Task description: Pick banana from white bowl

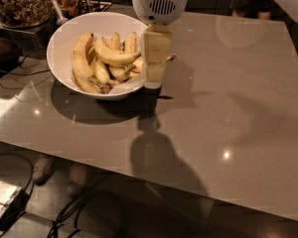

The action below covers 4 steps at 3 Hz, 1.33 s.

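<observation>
camera view shows your hand (154, 76) hanging upright at the rim of the white bowl (64, 33), on the side facing the open tabletop (228, 108), its tip well above the rim. it reads as one pale block from here, so you cannot tell whether it is apart or together; nothing appears held in it. the banana (114, 57) lies on top of the heap in the bowl, plump and gently curved, just beside the hand toward the bowl's middle. a longer banana (82, 61) curves along the far side of the heap, with others packed underneath. you look to be in the approach, the grasp not yet made. the next move likely calls for bringing the hand over the top banana, lining it across the fruit's width, then lowering without snagging the rim or the neighbours. a glass container of nuts (17, 4) stands behind the bowl.
</observation>
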### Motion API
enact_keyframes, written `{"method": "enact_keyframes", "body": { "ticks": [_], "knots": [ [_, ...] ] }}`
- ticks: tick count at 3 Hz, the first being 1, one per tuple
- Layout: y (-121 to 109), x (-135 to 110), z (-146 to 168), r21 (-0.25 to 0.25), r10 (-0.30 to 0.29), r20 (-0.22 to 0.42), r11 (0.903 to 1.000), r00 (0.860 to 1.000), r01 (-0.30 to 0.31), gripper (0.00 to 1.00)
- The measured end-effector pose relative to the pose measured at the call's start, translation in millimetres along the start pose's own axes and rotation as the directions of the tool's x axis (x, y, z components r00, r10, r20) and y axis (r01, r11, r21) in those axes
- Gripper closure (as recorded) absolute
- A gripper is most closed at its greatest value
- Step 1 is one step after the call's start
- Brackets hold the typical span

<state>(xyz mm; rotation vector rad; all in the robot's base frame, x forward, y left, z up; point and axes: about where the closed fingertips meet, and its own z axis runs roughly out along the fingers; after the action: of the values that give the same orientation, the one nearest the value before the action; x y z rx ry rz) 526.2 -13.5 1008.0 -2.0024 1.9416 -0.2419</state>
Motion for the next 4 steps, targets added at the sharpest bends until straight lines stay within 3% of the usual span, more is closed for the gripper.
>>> {"method": "enact_keyframes", "body": {
  "ticks": [1, 2, 3, 4],
  "knots": [
    [-3.0, -2.3, -3.0, 0.031, 0.022, 0.007, 0.9993, 1.0, -0.022, 0.0],
    [-23.6, -14.5, 2.7, 0.058, 0.087, -0.03, 0.9947, 0.996, -0.085, 0.0],
    [-49.2, -38.1, 18.1, 0.067, 0.109, -0.086, 0.9924, 0.99, -0.103, 0.0],
    [-54.2, -49.7, 18.6, 0.084, 0.095, -0.066, 0.9924, 0.993, -0.09, 0.0]
  ]
}}
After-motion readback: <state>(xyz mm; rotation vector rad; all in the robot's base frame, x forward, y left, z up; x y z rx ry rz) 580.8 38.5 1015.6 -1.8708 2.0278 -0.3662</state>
